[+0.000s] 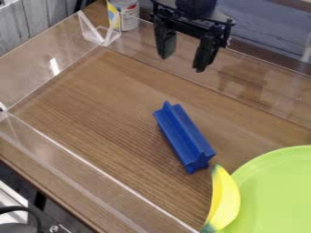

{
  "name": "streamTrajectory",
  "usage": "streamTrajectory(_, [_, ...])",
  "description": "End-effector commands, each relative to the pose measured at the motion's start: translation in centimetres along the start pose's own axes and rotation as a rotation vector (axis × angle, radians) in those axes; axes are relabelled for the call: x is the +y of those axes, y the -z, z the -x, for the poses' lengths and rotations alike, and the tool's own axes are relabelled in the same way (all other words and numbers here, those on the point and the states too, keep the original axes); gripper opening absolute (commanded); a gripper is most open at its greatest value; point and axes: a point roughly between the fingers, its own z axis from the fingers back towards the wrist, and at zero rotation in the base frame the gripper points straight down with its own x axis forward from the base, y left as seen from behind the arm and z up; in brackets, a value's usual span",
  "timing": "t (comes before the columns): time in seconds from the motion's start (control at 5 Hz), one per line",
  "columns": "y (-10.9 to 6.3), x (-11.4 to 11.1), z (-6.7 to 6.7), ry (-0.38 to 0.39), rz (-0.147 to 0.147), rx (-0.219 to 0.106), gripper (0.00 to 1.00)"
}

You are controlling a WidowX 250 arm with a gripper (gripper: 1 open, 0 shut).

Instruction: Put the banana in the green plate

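Nearest you, lower right, the plump yellow toy banana [223, 198] touches the lime-green round plate [285, 177]'s rim; your black gripper [185, 53] hangs wide open, empty, at top: reach first.

Smooth, glossy yellow plastic on the banana [223, 198]. Glossy lime-green plastic on the plate [277, 187], smooth with a soft sheen. Blue block [184, 136]: ridged plastic, fairly matt. Table [115, 105]: brown wood grain, smooth, low sheen. Clear, shiny plastic walls [49, 59] around it. Gripper [183, 56]: matt black, looks like plastic or metal.
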Motion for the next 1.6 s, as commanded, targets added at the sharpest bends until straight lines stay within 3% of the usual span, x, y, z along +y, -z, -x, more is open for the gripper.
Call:
streamTrajectory(0.0, [0.9,-0.5,0.5,0.011,0.001,0.027,1.00])
streamTrajectory(0.2, [1.8,-2.9,2.5,0.068,0.011,0.036,1.00])
streamTrajectory(0.4, [2.0,-5.3,4.3,0.143,0.010,0.014,1.00])
streamTrajectory(1.0, [4.1,-12.4,6.8,0.265,0.021,0.000,1.00])
streamTrajectory(1.4, [6.9,-13.1,7.0,0.284,0.028,0.017,1.00])
